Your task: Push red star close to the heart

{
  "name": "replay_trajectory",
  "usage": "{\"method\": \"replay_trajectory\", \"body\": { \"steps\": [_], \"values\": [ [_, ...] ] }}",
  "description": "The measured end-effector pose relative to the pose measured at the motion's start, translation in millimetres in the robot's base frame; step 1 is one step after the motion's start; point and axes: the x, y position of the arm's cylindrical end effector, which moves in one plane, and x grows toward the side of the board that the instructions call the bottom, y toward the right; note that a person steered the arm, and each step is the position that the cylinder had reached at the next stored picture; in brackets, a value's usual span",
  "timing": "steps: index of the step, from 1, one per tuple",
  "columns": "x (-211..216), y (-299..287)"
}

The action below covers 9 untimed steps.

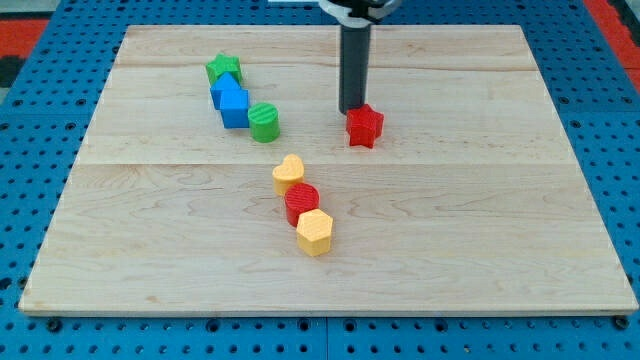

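Looking down the tabletop (480, 250), I lose the upper part of my arm at the view's top edge; only the dark rod and a bit of its white collar show. I carry no pincer, so nothing opens, closes or clamps: the rod simply ends in my tip (352, 110). That tip sits at the red star (365, 126), on its top-left side, seemingly touching it, though the star's own body hides the exact contact.

The red star lies right of centre, well apart from the yellow heart (289, 172), which is down and to the view's left. Below the heart, touching in a short slanting row, come a red cylinder (301, 203) and a yellow hexagon (314, 232).

Further up on the left sits another chain: a green star (224, 69), a blue triangle (231, 103), a blue cube, and a green cylinder (265, 122).
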Motion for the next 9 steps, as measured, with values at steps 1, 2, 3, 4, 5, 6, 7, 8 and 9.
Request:
{"method": "replay_trajectory", "body": {
  "steps": [1, 2, 3, 4, 5, 6, 7, 8, 9],
  "values": [
    [-20.6, 7.8],
    [29.8, 9.8],
    [50.1, -21.1],
    [53.4, 5.7],
    [40.6, 34.0],
    [87.0, 34.8],
    [91.6, -6.6],
    [87.8, 16.7],
    [82.9, -0.8]
  ]
}}
